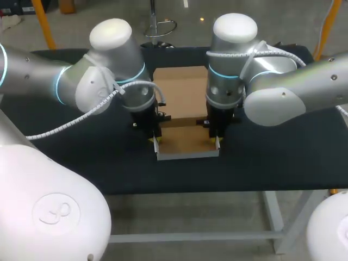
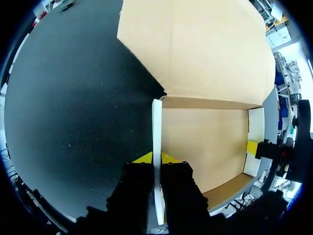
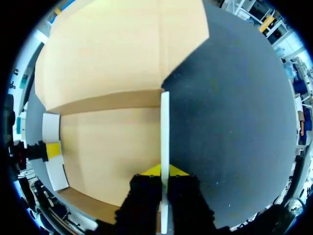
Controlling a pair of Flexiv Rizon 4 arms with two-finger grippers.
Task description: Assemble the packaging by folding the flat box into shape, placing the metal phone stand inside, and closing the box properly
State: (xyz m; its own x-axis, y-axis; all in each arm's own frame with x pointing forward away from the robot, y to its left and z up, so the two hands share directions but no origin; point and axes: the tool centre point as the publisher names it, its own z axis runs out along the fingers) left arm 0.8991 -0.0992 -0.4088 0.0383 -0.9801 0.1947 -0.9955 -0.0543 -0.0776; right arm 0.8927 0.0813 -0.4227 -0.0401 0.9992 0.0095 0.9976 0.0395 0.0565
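The cardboard box [image 1: 184,117] lies at the centre of the dark table [image 1: 255,168], partly formed. Its large lid panel [image 1: 182,89] lies flat toward the upper middle of the head view, and the base [image 1: 186,140] sits just below it.

The left arm enters from the left of the frame. Its left gripper [image 1: 154,142] is at the lower left corner of the base. In the left wrist view, the left gripper [image 2: 156,157] has its jaws narrow. One yellow tip sits on each face of the upright left side wall [image 2: 156,127], and both press against it.

The right arm enters from the right of the frame. The right gripper [image 1: 216,143] is at the lower right corner of the base. In the right wrist view, the right gripper [image 3: 165,170] is likewise clamped thin on the upright right side wall [image 3: 165,122].

A white front wall [image 1: 187,155] runs along the lower edge of the base between the two grippers. It appears raised, though the head view does not show whether it stands fully upright.
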